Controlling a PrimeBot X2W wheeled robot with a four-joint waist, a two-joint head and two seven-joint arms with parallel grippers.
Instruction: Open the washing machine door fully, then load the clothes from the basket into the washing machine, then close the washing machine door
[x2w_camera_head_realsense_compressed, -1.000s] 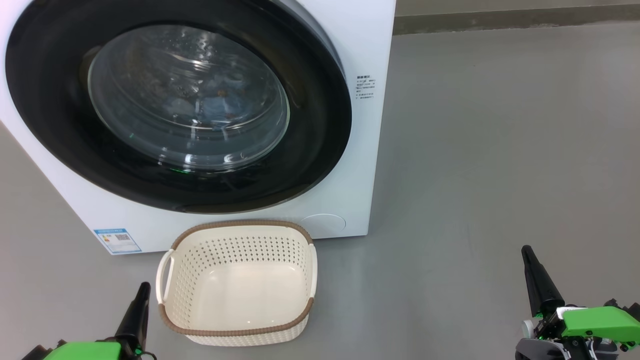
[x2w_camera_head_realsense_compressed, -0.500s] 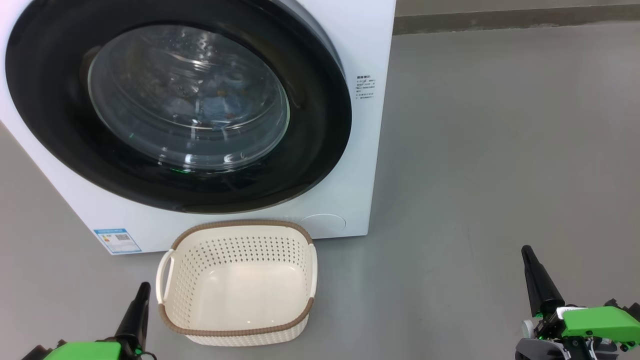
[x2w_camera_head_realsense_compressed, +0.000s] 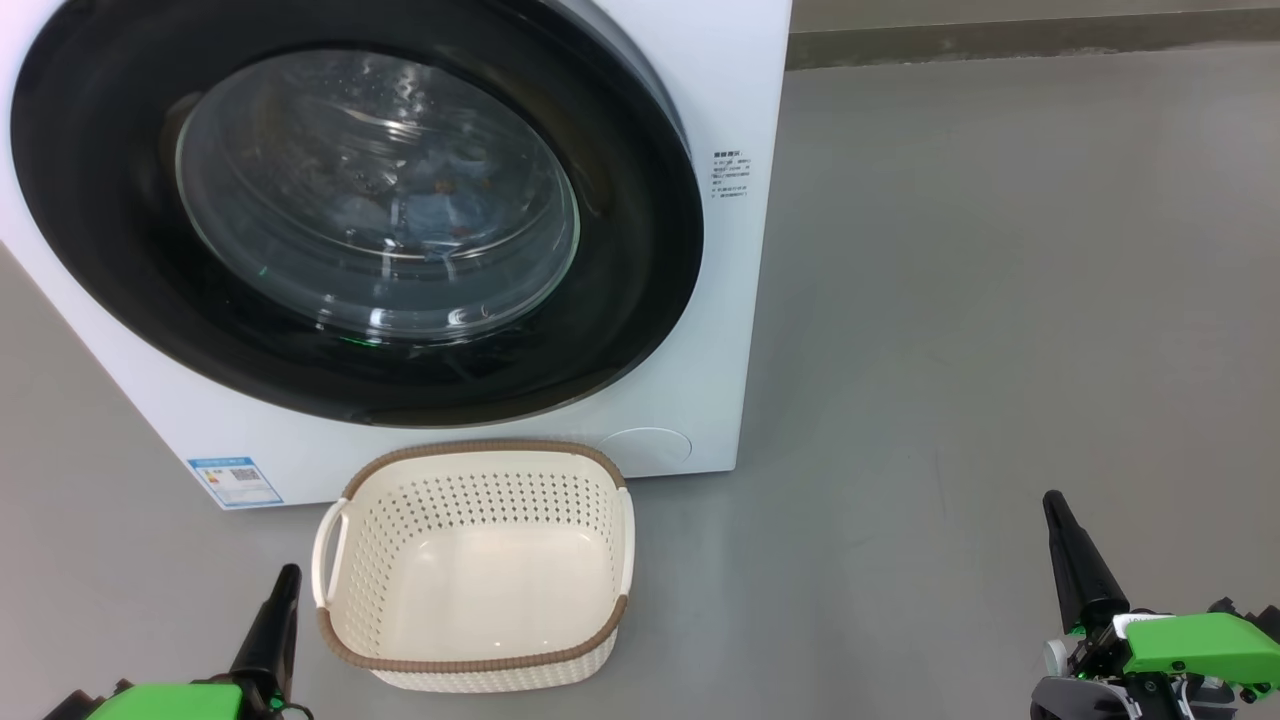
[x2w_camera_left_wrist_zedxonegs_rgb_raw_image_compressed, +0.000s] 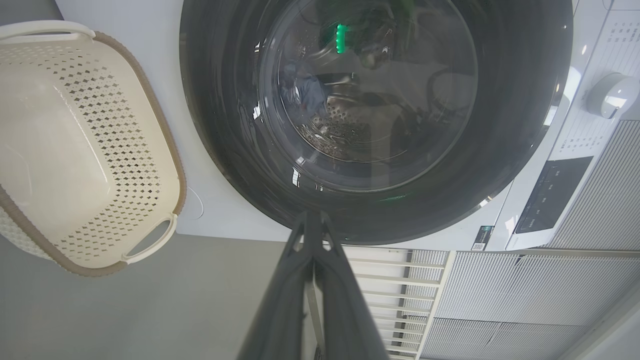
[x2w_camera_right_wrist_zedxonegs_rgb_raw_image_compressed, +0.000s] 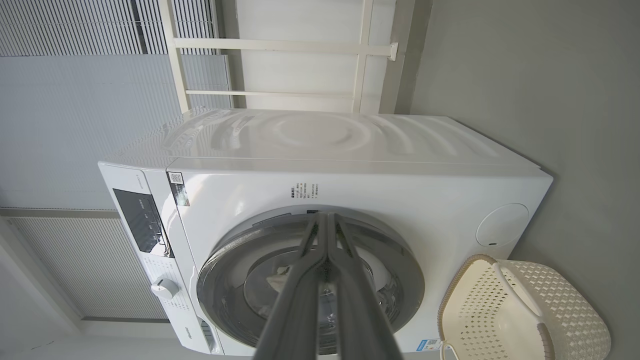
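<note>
floor (x2w_camera_head_realsense_compressed: 950, 300): smooth grey, dull sheen, darker strip along the far edge.
room: pale slatted panels (x2w_camera_right_wrist_zedxonegs_rgb_raw_image_compressed: 75, 100) behind the machine.
washing machine (x2w_camera_head_realsense_compressed: 720, 80): white, standing on the floor.
washing machine door (x2w_camera_head_realsense_compressed: 100, 250): glossy black rim flush to the front, shut.
clothes (x2w_camera_head_realsense_compressed: 440, 215): light blue, dim behind the glass, in the drum.
basket (x2w_camera_head_realsense_compressed: 480, 450): on the floor just before the machine, bare cream bottom showing.
left gripper (x2w_camera_head_realsense_compressed: 288, 575): fingers pressed together, holding nothing.
right gripper (x2w_camera_head_realsense_compressed: 1050, 502): likewise, well right of the basket.

no change shows in the head view: left gripper (x2w_camera_head_realsense_compressed: 288, 575), right gripper (x2w_camera_head_realsense_compressed: 1053, 502), basket (x2w_camera_head_realsense_compressed: 480, 447) and washing machine door (x2w_camera_head_realsense_compressed: 640, 250) all sit as before.
</note>
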